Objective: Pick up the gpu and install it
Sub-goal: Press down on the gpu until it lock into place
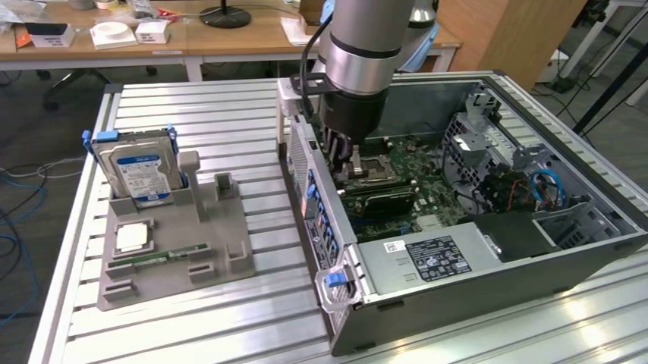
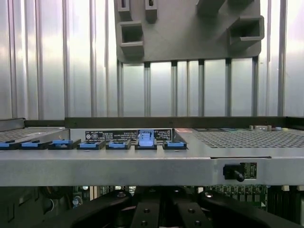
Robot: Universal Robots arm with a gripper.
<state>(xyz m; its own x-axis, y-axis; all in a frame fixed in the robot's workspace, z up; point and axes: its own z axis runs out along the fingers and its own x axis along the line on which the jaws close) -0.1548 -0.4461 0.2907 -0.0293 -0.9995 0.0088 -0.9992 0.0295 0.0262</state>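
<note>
1. The gripper [image 1: 350,168] is closed and sits deep inside the open computer case [image 1: 567,250], at the centre of the exterior view, just above the motherboard [image 1: 426,171]. In the wrist view its dark fingers [image 2: 142,211] meet behind the case's rear wall [image 2: 142,166].
2. The gpu [image 1: 380,199] appears as a thin, dark, flat card low in the case, just below the gripper in the exterior view, lying along the motherboard. Whether the gripper grips it, presses on it or merely stands beside it cannot be told.
3. Risk: if the card sits tilted over its slot, a downward push could jam one end while the other stays proud. The cause would be poor alignment between the card's edge and the slot.
4. Risk: the card's bracket end has to meet the rear wall by the row of blue clips [image 2: 118,144]. If it catches on the wall's rim, the card could bend or fail to seat.
5. Risk: the gripper works in a tight space, so a sideways drift could knock the parts of the motherboard around it.
6. Appearance: the card looks rigid and slim, dark on its face. Its bracket cannot be made out here.
7. At the left of the exterior view, the grey holder [image 1: 167,250] on the ribbed metal surface [image 1: 202,326] carries the blue-labelled hard drive [image 1: 136,171] and a narrow green memory stick [image 1: 162,255], both well apart from the case
</note>
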